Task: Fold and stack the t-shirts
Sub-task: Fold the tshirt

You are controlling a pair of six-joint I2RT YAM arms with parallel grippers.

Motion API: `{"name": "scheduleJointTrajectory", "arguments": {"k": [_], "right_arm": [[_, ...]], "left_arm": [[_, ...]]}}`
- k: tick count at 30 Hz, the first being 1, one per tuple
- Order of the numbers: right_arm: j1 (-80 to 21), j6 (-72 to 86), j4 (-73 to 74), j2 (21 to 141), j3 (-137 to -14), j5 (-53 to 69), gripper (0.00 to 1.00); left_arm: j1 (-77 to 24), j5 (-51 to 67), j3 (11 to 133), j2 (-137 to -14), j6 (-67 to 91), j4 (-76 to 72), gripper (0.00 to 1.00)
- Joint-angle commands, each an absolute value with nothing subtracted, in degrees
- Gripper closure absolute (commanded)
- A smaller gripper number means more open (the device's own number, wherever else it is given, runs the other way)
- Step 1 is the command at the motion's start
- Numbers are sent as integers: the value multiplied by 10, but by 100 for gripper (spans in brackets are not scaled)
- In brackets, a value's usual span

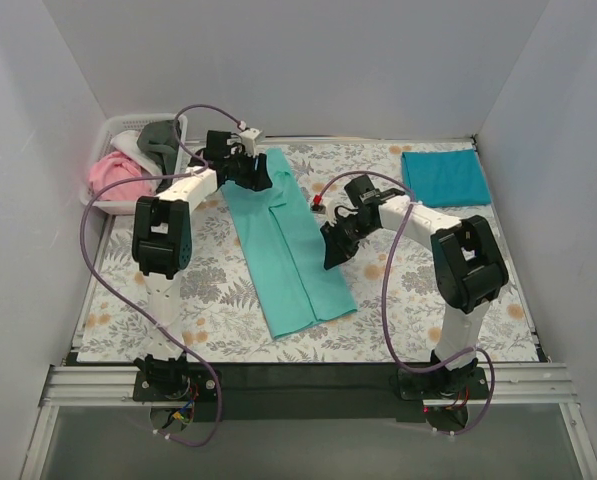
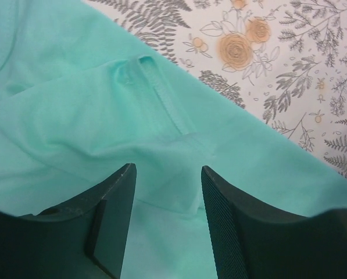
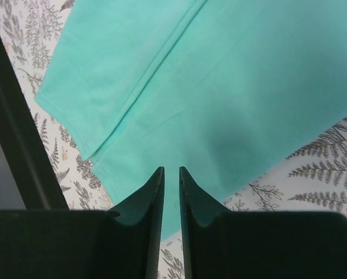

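Top external: left tool point(image 1: 255, 176) spread over mint t-shirt point(image 1: 290, 255) edge (right tool point(image 1: 331, 260) pressed together)

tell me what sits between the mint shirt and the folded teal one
Top view: the right arm over floral cloth, right gripper at the mint shirt; also a small red object.

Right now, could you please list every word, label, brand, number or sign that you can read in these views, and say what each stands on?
None: no view shows any readable text. The mint t-shirt, the folded teal t-shirt and the floral cloth bear no words, numbers or labels.
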State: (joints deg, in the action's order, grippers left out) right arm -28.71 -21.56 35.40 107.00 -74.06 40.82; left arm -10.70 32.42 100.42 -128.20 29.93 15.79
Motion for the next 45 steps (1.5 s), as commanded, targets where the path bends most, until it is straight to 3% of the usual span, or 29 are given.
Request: {"name": "scheduleJointTrajectory", "arguments": {"k": [1,12,18,21,25,27,30,31,34,39,45], "right_arm": [[-280,-198,330,1081,-745,389,80],[-288,-178,281,1132,-690,417,83],[-321,-126,217,1143,-663,438,84],[-330,-112,205,1138,-672,447,82],[-318,-112,207,1095,-669,432,79],[-303,-124,213,1054,-662,428,75],[-301,-153,237,986,-654,412,62],[-302,-176,243,968,-651,409,53],[-319,-247,278,902,-645,370,44],[-376,-364,301,805,-572,270,45],[-479,-438,249,754,-484,178,49]], "left_arm": [[-133,320,979,-1247,281,146,54],[-170,320,981,-1324,257,182,64],[-180,360,1072,-1386,244,254,65],[-181,384,1078,-1386,241,258,62],[-177,376,1068,-1345,258,245,52],[-169,387,1047,-1296,274,219,50],[-147,435,998,-1204,308,168,45],[-135,452,983,-1181,310,157,44],[-114,522,886,-1063,308,117,41],[-91,561,658,-871,177,138,41],[-91,539,434,-622,-105,332,44]]}}
